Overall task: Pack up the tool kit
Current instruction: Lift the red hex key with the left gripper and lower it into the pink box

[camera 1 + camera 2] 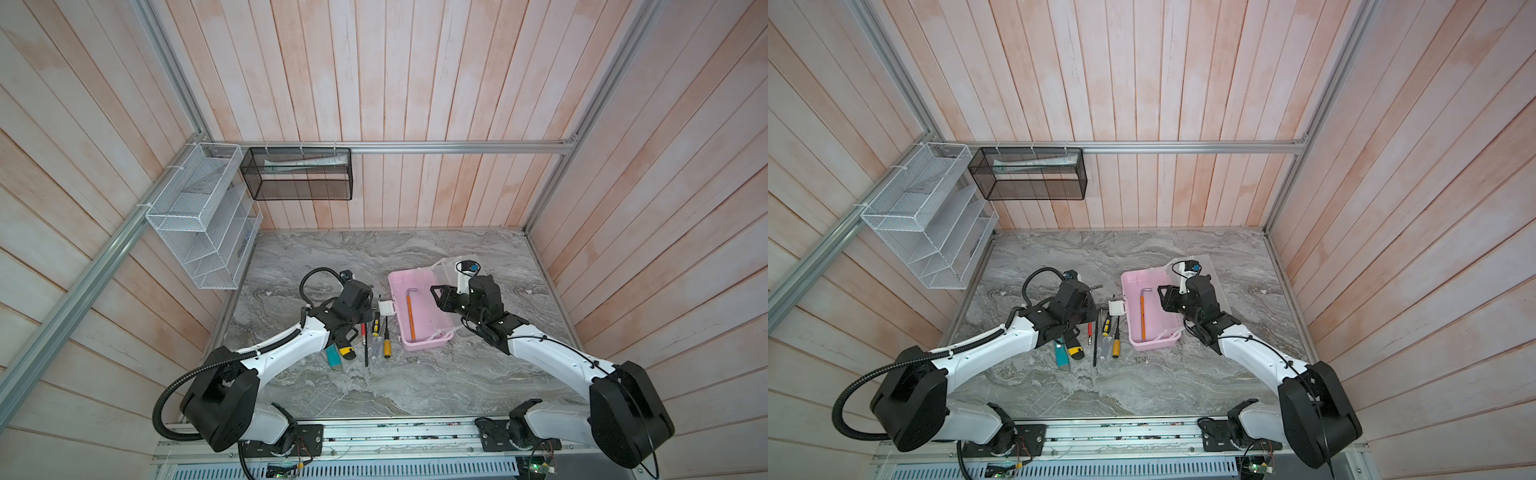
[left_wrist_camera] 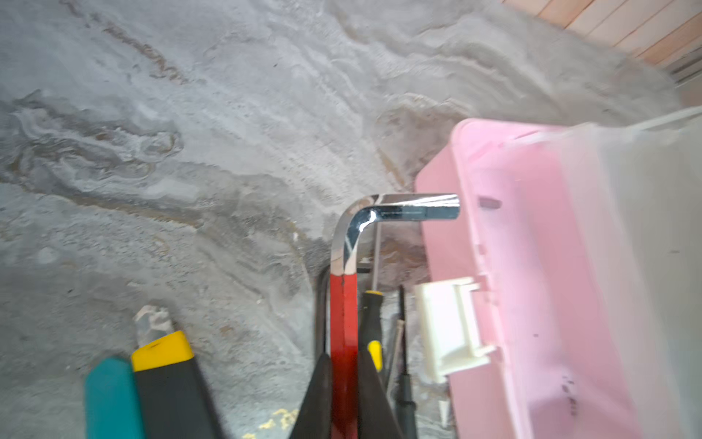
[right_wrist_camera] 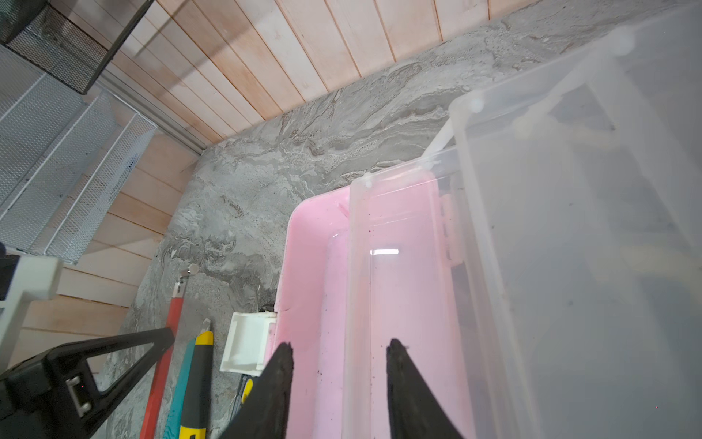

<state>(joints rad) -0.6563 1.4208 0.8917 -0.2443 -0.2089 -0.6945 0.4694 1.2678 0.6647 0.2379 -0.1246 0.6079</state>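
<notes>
Two grippers checked, with 12 o'clock taken as the back wall.

Your left gripper point(image 2: 343, 357) is clamped tight on a red-sleeved hex key point(image 2: 343, 296). The jaws pinch the red sleeve, and the chrome bend projects past the fingertips toward the case wall. Whether the key is lifted clear of the table point(image 1: 415, 386) cannot be told from these views.

Your right gripper point(image 3: 340, 347) stands part-way open above the case interior. The rim of the frosted lid point(image 3: 569, 228) runs between its fingertips. No contact with either pad is visible, and it holds nothing.

The tool kit case point(image 1: 419, 344), pale pink, sits just to the 3 o'clock side of the table centre, with its lid thrown open toward 3 o'clock. Its white latch point(image 1: 386, 307) hangs off the 9 o'clock wall. One orange-sleeved hex key point(image 1: 410, 320) lies lengthwise on the floor of the case.

On the table at the case's 9 o'clock side, note a row of loose tools lying roughly parallel:
- a teal knife point(image 1: 333, 357)
- a yellow-and-black knife point(image 1: 347, 351) just beside it
- a long black rod point(image 1: 366, 353)
- a small yellow-and-black screwdriver point(image 1: 375, 326)
- a yellow-handled screwdriver point(image 1: 387, 348), nearest the case

Two wire mesh baskets, a white basket point(image 1: 195, 216) and a black basket point(image 1: 299, 174), hang on the walls toward 10 and 11 o'clock.
</notes>
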